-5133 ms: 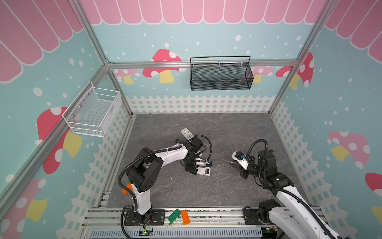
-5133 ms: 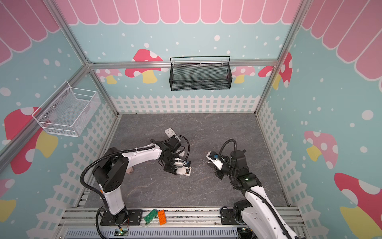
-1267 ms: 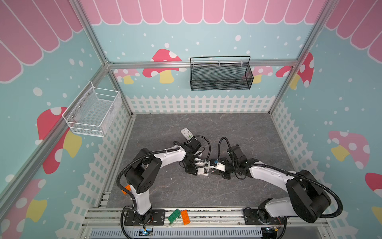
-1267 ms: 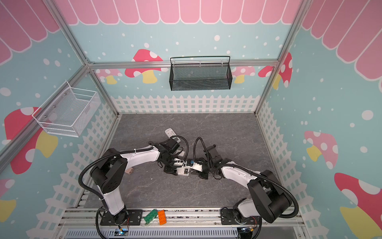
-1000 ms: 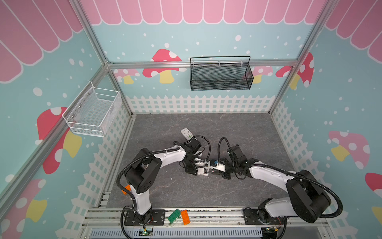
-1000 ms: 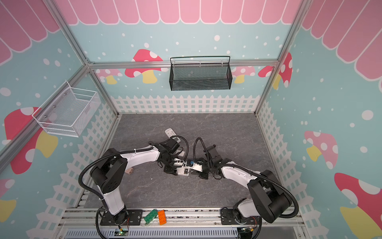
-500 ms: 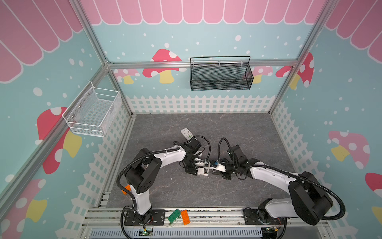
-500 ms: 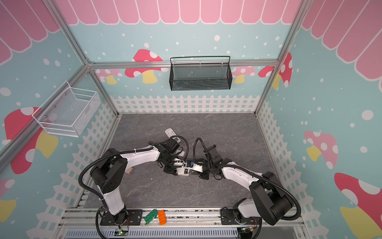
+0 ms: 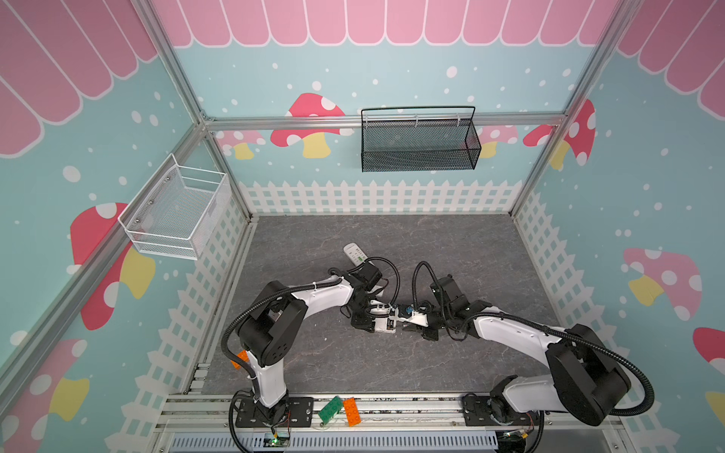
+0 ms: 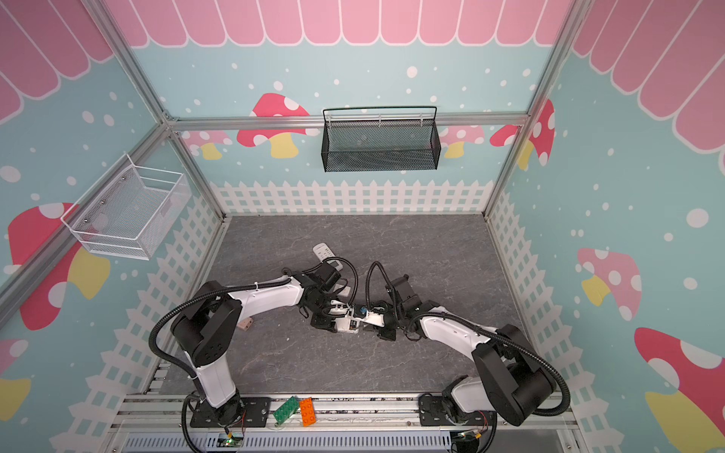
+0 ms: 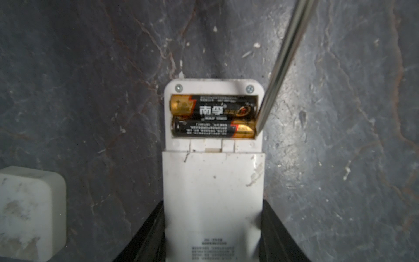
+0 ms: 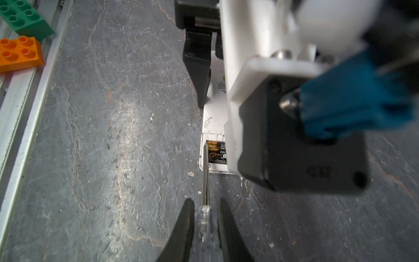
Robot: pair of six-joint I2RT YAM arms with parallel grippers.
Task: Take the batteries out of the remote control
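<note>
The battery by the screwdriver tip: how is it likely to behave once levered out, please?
The battery is a smooth cylinder, so it would probably roll on the flat table. Its glossy wrap suggests the screwdriver tip may slip. It sits snug in the remote, so it might pop out suddenly.

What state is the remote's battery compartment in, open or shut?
Open: no cover, two batteries lie exposed in the remote, screwdriver tip at one's gold end.
</note>
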